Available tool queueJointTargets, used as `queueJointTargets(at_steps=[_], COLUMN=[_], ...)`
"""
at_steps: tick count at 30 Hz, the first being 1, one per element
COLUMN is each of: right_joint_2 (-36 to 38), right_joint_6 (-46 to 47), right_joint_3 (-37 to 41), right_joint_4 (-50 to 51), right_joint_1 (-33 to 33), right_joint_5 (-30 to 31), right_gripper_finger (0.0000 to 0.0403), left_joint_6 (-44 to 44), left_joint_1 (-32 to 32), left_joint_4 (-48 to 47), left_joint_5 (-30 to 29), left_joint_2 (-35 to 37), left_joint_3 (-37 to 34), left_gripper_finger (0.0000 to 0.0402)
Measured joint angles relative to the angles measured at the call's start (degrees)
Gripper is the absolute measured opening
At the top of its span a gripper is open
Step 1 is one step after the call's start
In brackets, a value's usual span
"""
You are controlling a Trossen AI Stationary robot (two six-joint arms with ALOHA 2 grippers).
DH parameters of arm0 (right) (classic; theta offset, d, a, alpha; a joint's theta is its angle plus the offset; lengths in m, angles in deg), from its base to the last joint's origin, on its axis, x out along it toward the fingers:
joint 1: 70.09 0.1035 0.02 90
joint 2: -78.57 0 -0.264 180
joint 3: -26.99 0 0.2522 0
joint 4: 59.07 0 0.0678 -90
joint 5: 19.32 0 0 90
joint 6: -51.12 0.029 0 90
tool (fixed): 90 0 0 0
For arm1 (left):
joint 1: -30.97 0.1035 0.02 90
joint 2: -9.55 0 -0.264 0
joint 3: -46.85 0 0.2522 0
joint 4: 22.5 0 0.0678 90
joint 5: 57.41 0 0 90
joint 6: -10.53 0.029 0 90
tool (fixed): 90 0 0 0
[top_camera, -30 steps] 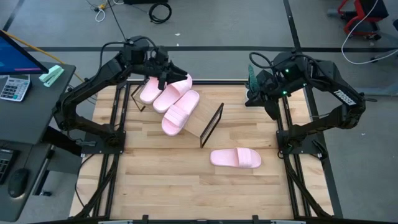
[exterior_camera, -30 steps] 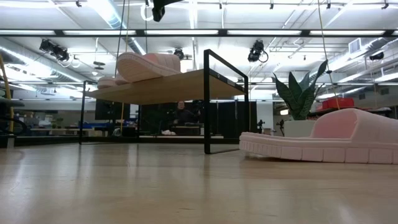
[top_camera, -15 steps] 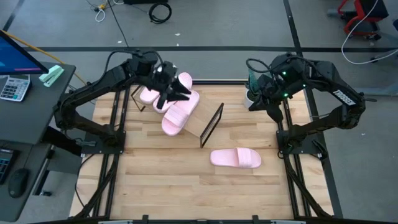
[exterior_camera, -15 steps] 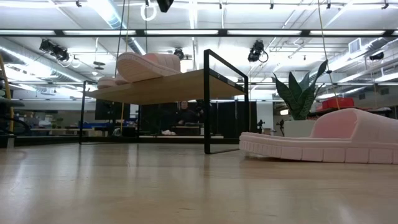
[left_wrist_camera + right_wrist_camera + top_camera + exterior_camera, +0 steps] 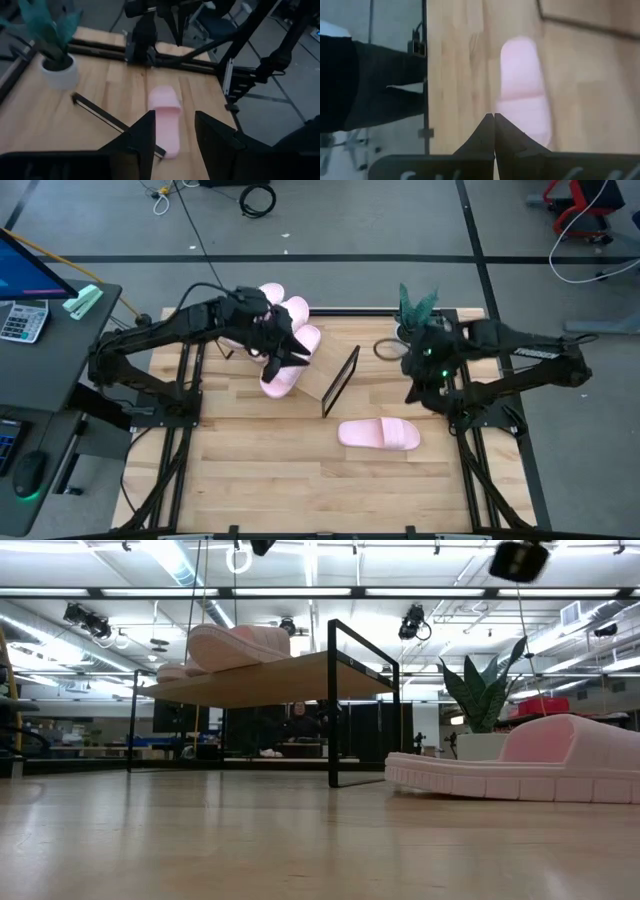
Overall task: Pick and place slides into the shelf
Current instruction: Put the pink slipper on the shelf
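Three soft, puffy pink slides (image 5: 280, 345) lie bunched on the flat wooden plank of the shelf (image 5: 325, 378), left of the middle of the high view, and the shelf has thin black wire ends. The fourth slide (image 5: 378, 434), a smooth oval with a wide strap, lies alone on the slatted wooden table (image 5: 260, 470), lower right of the shelf. The left pincer (image 5: 285, 352) hangs over the bunched slides with its dark fingers apart and nothing in them, and the right pincer (image 5: 418, 383) is pressed tight shut and empty above the lone slide.

No text, label, brand, number or sign can be read anywhere in these views.
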Motion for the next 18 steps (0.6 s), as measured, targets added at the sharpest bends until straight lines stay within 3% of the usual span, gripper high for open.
queueJointTargets(at_steps=[8,18], right_joint_2=[7.4,13.8], right_joint_6=[11.8,24.7], right_joint_3=[15.3,25.6], right_joint_4=[-7.7,-12.2], right_joint_1=[7.2,13.2], right_joint_5=[1.4,4.9], right_gripper_finger=[0.0000,0.0000], left_joint_6=[-5.1,-8.9], left_joint_1=[-7.2,-13.9], left_joint_4=[0.2,-1.3], left_joint_5=[-7.6,-12.6], left_joint_2=[-1.7,-3.4], left_joint_3=[0.0,0.0], left_gripper_finger=[0.0142,0.0142])
